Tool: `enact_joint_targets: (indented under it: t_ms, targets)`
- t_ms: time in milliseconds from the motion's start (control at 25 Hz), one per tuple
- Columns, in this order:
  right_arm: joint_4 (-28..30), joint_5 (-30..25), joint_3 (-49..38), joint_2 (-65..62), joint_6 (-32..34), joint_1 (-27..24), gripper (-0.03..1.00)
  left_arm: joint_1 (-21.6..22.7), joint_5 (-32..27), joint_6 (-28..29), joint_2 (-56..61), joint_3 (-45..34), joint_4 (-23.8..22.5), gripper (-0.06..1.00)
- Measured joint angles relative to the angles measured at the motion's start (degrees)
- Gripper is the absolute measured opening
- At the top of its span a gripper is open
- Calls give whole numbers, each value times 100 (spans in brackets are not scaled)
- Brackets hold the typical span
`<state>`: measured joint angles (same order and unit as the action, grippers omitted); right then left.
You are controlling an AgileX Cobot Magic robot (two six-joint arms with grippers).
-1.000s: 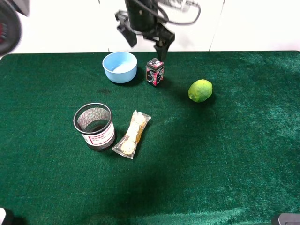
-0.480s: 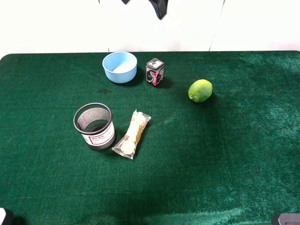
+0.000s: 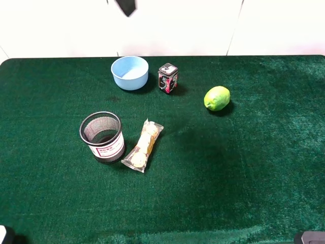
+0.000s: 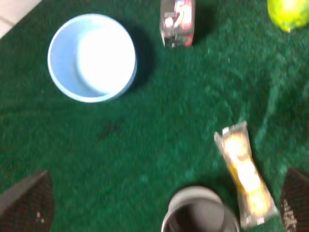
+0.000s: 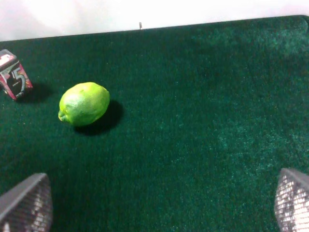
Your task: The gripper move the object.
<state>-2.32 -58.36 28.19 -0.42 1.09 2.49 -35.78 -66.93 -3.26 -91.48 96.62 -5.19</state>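
Object (image 3: 168,78) upright beside blue bowl (image 3: 130,72)

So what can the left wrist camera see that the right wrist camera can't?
Only the left wrist view shows the light blue bowl, the biscuit packet and the mesh cup's rim. Both wrist views show the white wall past the table's edge. Both show the small black box, the lime and the green cloth.
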Motion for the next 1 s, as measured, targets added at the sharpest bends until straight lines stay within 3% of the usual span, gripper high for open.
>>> enact_joint_targets:
  t_ms: [560, 880, 1000]
  targets:
    - [0, -6, 0, 0, 0, 0, 69, 0, -10, 230, 3610, -2884, -4, 96]
    - [0, -6, 0, 0, 0, 0, 69, 16, -10, 326, 5417, -3918, -28, 96]
    - [0, -6, 0, 0, 0, 0, 69, 255, -10, 326, 5969, -4243, -90, 96]
